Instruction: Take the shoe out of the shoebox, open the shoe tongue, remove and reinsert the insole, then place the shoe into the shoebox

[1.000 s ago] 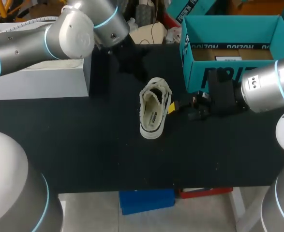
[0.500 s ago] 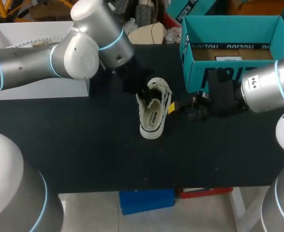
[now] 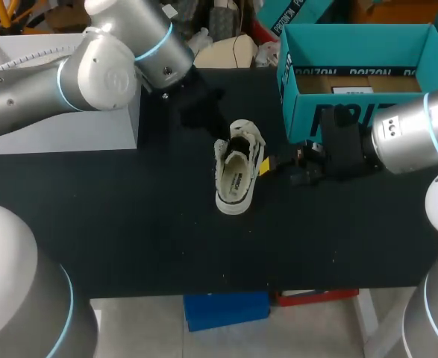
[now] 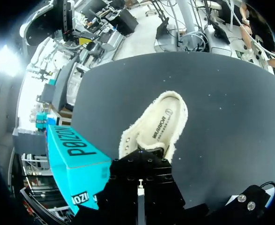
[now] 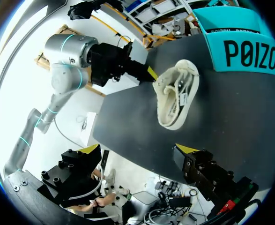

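Note:
A cream shoe [image 3: 236, 173] with black trim lies on the black table [image 3: 129, 224], toe toward the far side and its insole showing. My left gripper [image 3: 227, 135] is shut, and its tips rest at the lace and tongue end of the shoe [image 4: 158, 124]. Its black body hides the tips in the left wrist view [image 4: 140, 155]. In the right wrist view its yellow tip [image 5: 150, 73] touches the shoe's [image 5: 177, 96] edge. My right gripper [image 3: 269, 165] stands wide open beside the shoe's right side, holding nothing [image 5: 137, 150]. The teal shoebox [image 3: 302, 95] stands open at the back right.
A white box [image 3: 62, 127] sits at the back left under my left arm. The shoebox [image 4: 74, 154] [image 5: 249, 51] stands close behind the right gripper. Bare black tabletop stretches in front of the shoe to the near edge.
My left arm moved its shut gripper a short way near the shoe's lace end. The shoe's upper shifted slightly. The right arm stayed still.

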`<state>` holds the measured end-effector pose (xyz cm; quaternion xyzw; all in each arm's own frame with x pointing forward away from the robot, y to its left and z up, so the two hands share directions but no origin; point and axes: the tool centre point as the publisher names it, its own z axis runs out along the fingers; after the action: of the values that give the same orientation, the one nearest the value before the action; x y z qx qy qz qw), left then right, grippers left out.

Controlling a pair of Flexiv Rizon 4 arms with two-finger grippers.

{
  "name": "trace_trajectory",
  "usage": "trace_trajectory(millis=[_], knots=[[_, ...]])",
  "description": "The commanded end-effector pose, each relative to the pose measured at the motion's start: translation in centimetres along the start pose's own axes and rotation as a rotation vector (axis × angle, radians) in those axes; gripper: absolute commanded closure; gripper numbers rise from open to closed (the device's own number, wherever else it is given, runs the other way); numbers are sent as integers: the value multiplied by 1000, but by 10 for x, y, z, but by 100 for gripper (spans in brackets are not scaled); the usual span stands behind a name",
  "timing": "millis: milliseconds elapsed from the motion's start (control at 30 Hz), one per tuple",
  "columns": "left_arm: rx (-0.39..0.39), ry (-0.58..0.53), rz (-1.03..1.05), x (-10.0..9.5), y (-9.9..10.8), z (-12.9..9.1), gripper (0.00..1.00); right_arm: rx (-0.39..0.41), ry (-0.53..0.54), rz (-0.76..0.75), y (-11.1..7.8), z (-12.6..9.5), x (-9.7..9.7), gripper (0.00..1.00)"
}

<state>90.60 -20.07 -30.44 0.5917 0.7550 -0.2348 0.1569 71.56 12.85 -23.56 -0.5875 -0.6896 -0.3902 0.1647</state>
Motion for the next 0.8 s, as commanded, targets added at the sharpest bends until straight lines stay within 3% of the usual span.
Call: trace_trajectory(millis=[33, 367, 400, 467, 500, 533, 600, 667, 800], knots=[[-25, 8, -31, 11, -8, -35, 100, 0, -4, 1, 0, 1, 1, 0], [-10, 42, -48, 28, -10, -39, 100, 0, -4, 1, 0, 1, 1, 0], [-3, 46, -55, 29, -10, -39, 95, 0, -4, 1, 0, 1, 1, 0], [14, 63, -69, 32, -12, -40, 68, 0, -4, 1, 0, 1, 1, 0], [23, 69, -80, 33, -14, -40, 30, 0, -4, 1, 0, 1, 1, 0], [31, 71, -88, 34, -14, -41, 0, 0, -4, 1, 0, 1, 1, 0], [50, 68, -141, 39, -17, -44, 0, 0, -4, 1, 0, 1, 1, 0], [80, -6, -220, 41, -23, -48, 0, 0, -4, 1, 0, 1, 1, 0], [67, -31, -382, 53, -33, -59, 0, 0, -4, 1, 0, 1, 1, 0]])
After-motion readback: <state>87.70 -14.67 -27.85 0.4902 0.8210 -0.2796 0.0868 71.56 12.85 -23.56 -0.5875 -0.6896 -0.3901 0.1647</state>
